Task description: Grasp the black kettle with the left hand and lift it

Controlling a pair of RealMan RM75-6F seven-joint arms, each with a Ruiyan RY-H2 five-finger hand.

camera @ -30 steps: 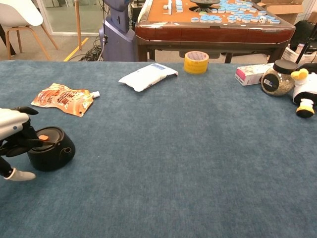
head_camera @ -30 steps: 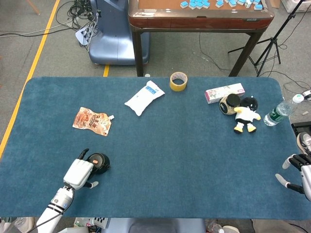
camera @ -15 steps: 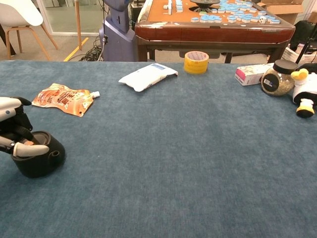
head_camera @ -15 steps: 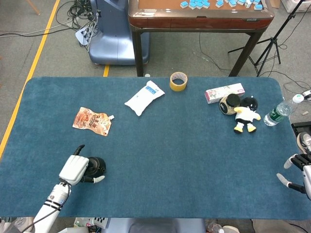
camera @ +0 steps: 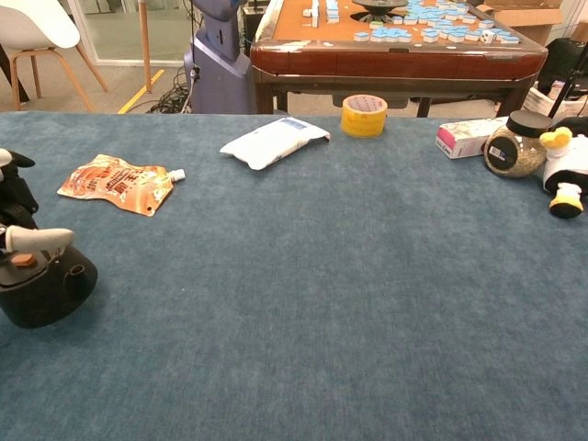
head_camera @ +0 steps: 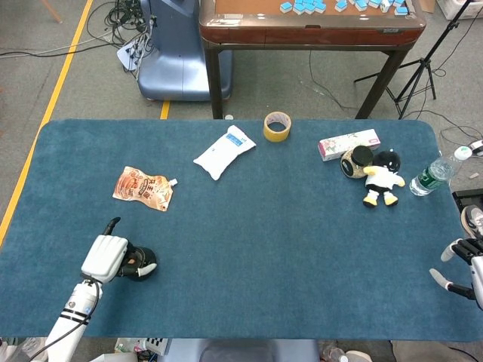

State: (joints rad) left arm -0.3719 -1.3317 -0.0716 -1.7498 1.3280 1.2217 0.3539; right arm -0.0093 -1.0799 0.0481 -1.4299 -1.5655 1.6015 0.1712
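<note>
The black kettle (head_camera: 138,264) is small and round with an orange knob on its lid, and sits near the front left corner of the blue table (head_camera: 287,241). My left hand (head_camera: 105,257) is over its left side, fingers wrapped around the handle and thumb laid across the lid. The chest view has the kettle (camera: 43,290) at the far left, with the left hand (camera: 20,235) on top of it. I cannot tell whether the kettle's base is off the cloth. My right hand (head_camera: 463,268) hangs at the table's right edge with fingers spread, holding nothing.
An orange snack pouch (head_camera: 143,188) lies just behind the kettle. Further back are a white packet (head_camera: 224,151) and a yellow tape roll (head_camera: 277,126). At the back right stand a pink box (head_camera: 349,143), a jar (head_camera: 356,162), a plush toy (head_camera: 383,179) and a water bottle (head_camera: 432,174).
My left hand has carried the kettle leftward and slightly toward the front edge, keeping its hold. The right hand has barely moved.
</note>
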